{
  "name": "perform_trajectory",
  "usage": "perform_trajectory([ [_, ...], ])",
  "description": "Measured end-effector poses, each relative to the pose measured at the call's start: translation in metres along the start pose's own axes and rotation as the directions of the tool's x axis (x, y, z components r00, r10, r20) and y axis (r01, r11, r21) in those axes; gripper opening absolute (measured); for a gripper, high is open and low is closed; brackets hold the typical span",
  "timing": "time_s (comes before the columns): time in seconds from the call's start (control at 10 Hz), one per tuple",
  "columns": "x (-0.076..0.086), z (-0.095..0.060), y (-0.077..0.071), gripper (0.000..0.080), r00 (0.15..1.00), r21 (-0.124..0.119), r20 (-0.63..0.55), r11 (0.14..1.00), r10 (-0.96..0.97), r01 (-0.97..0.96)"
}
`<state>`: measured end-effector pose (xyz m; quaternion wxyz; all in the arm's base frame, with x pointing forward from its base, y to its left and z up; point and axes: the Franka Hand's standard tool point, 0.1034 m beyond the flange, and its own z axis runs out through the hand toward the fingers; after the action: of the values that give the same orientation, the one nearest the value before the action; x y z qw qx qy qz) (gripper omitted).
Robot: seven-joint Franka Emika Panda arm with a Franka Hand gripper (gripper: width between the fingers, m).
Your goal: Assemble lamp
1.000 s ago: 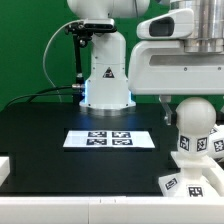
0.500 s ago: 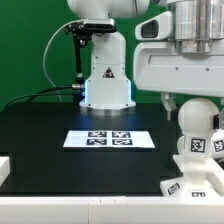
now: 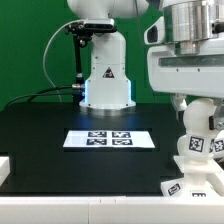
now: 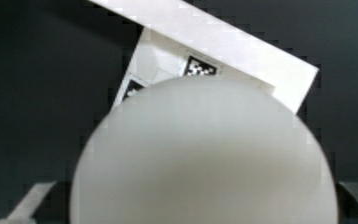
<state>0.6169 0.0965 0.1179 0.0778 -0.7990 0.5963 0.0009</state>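
Observation:
The round white lamp bulb point(image 3: 201, 116) stands upright at the exterior view's right, its tagged neck point(image 3: 194, 145) over the blocky tagged lamp base point(image 3: 188, 186) at the lower right. My gripper point(image 3: 200, 101) comes down from above and is shut on the bulb; a finger point(image 3: 181, 103) shows at each side of the bulb. In the wrist view the bulb point(image 4: 194, 150) fills most of the picture between my gripper's point(image 4: 197, 206) fingers point(image 4: 30, 203), and the white base point(image 4: 220, 45) with a tag lies beyond it. The shade shows partly behind the bulb at the exterior view's right edge.
The marker board point(image 3: 110, 139) lies flat mid-table. The robot's own pedestal point(image 3: 105, 85) with blue light stands behind it. A white block point(image 3: 4, 169) sits at the left table edge. A green wall is behind.
My gripper and hand have shifted toward the exterior view's right and turned, and the bulb moved slightly right with them.

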Motion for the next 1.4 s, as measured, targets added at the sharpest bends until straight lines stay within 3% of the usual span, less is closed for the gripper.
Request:
perform_trajectory([
  [0.2,0.013,-0.001,0.001,0.0571,0.985,0.018,0.043,0.986,0.164,-0.165],
  [0.3,0.009,0.0,0.001,0.0578,0.987,0.017,0.043,0.988,0.152,-0.153],
  [0.4,0.009,0.0,0.001,0.0677,0.988,0.017,0.043,0.989,0.146,-0.147],
  [0.5,0.009,0.0,0.001,0.0677,0.991,0.018,0.043,0.991,0.128,-0.129],
  [0.7,0.004,-0.006,-0.005,0.0698,0.988,-0.021,0.03,0.988,-0.153,0.154],
  [0.8,-0.002,-0.007,-0.009,0.0698,0.937,-0.024,0.031,0.937,-0.349,0.35],
  [0.9,-0.011,-0.008,-0.007,0.0699,0.881,-0.048,0.052,0.88,-0.47,0.472],
  [1.2,-0.006,-0.008,-0.007,0.0699,0.779,-0.036,0.055,0.778,-0.625,0.627],
  [1.3,-0.004,-0.008,-0.007,0.0699,0.71,-0.034,0.056,0.71,-0.702,0.704],
  [1.4,0.004,-0.007,-0.006,0.0699,0.562,-0.036,0.041,0.561,-0.826,0.827],
])
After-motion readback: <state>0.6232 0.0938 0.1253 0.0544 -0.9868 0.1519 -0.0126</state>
